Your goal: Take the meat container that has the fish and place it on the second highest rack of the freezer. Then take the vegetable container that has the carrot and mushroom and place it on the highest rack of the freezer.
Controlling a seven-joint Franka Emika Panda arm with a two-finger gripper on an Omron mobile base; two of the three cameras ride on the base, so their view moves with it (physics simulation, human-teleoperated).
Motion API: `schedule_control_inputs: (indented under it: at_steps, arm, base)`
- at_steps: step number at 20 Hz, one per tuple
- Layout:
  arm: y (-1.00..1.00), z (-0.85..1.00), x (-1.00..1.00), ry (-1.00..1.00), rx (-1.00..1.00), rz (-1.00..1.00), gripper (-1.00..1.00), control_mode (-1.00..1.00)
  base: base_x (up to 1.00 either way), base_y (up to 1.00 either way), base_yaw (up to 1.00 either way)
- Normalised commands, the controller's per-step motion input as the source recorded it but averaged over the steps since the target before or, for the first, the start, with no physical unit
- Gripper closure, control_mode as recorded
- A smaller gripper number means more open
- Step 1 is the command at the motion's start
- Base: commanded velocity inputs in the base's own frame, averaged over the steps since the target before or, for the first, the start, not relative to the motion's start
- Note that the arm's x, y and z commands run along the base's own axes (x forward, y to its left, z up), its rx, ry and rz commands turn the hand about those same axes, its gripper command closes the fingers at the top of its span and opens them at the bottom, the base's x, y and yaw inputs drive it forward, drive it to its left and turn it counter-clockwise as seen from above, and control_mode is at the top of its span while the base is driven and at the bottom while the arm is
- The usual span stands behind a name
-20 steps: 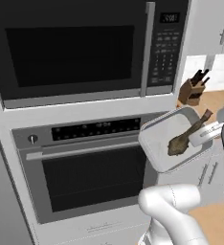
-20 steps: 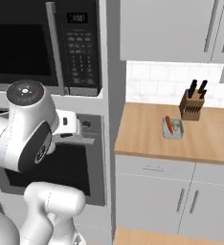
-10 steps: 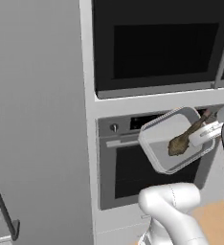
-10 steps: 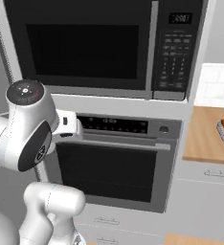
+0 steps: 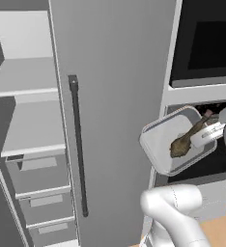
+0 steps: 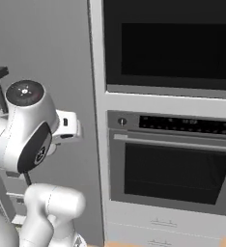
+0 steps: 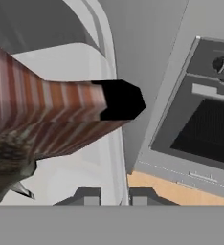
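The meat container (image 5: 164,143), a pale grey tray, hangs tilted in front of the oven with the brown-olive fish (image 5: 182,144) lying in it. My gripper (image 5: 203,139) is shut on its right rim. In the hand view the rim (image 7: 112,91) runs down between my fingertips (image 7: 87,196), and the striped fish (image 7: 51,119) lies close on the left. The freezer (image 5: 115,96) stands open to the left, its door with the long dark handle (image 5: 78,144) facing me. The highest rack (image 5: 23,77) and the second highest rack (image 5: 30,130) are bare pale boards at far left.
Grey drawers (image 5: 37,176) sit under the racks. A black-fronted wall oven (image 6: 175,169) with a second black unit (image 6: 173,43) above it stands right of the freezer. The arm's big white joint (image 6: 25,125) rises before the freezer door (image 6: 47,48).
The whole picture has slid right as the base drives left: the counter left the view, the open freezer came in. The tray stays gripped in the same pose.
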Motion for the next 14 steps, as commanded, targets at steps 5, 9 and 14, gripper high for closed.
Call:
schedule_control_inputs:
  at_steps: [5,9,14]
  arm:
    - [0.00,0.00,0.00,0.00,0.00,0.00,1.00,1.00]
    - [0.00,0.00,0.00,0.00,0.00,0.00,1.00,1.00]
    - [0.00,0.00,0.00,0.00,0.00,0.00,1.00,1.00]
  base:
    - [-0.14,0.77,0.00]
    - [-0.01,0.71,0.00]
    - [0.00,0.62,0.00]
